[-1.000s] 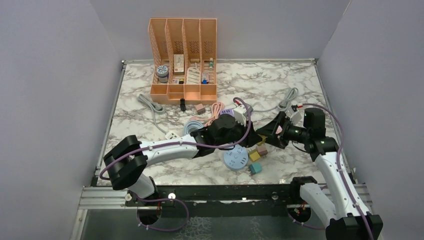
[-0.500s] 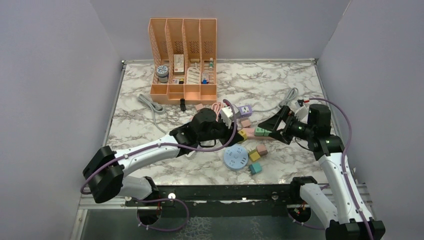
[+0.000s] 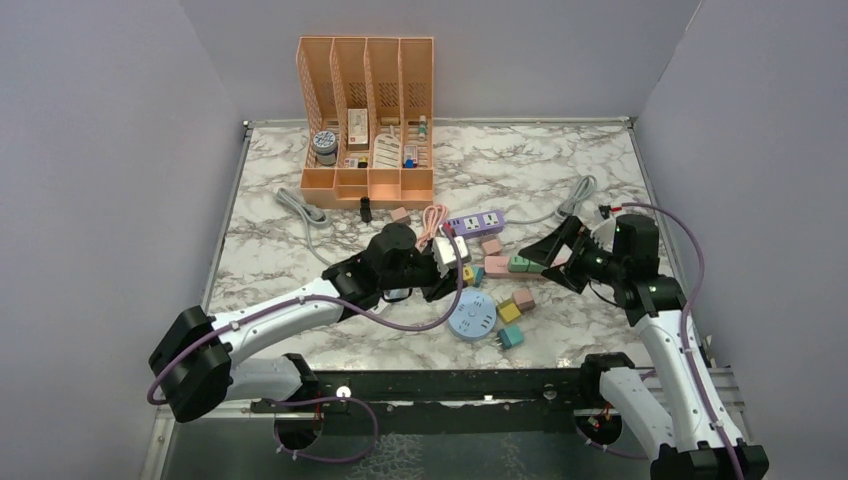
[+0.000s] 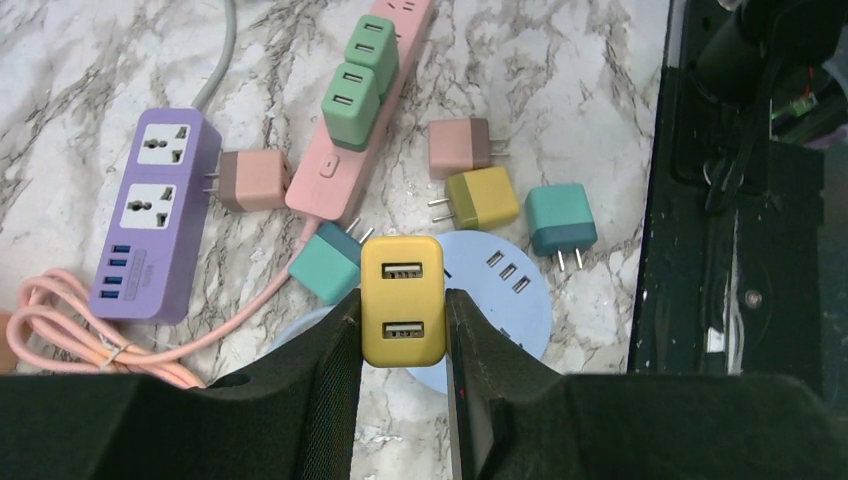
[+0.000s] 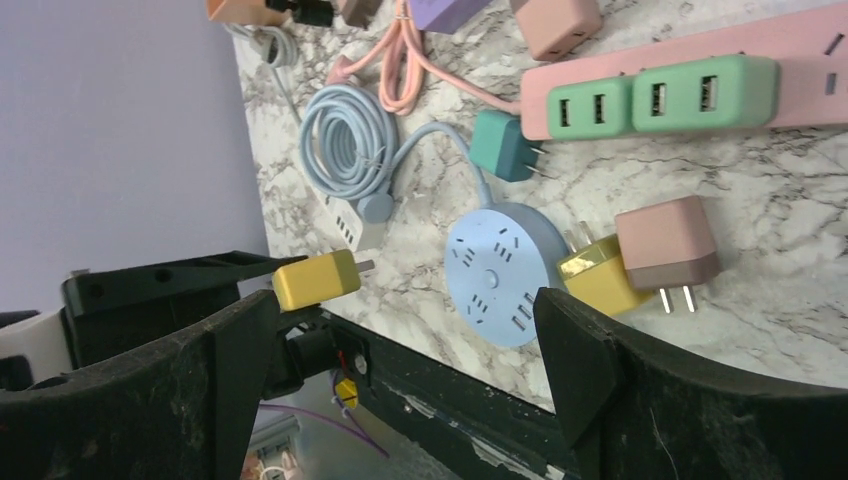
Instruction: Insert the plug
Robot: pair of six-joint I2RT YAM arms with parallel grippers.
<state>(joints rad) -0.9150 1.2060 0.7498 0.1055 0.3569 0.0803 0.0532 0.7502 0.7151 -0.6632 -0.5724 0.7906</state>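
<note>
Clamping a yellow plug [image 4: 401, 318] near the round blue socket hub [image 4: 505, 300], left gripper [image 4: 400, 305], right gripper [image 5: 407, 300] spread wide, empty, beyond that hub.

A robot lab test cell: plain pale-lilac panel walls [image 3: 100, 150] box in a marble-patterned desk [image 3: 560, 170], with two white robot arms [image 3: 285, 308] bolted to a black metal rail [image 3: 450, 384].

Two chargers [image 4: 350, 105] on strip [image 4: 335, 172] behind round hub [image 4: 508, 300].
</note>
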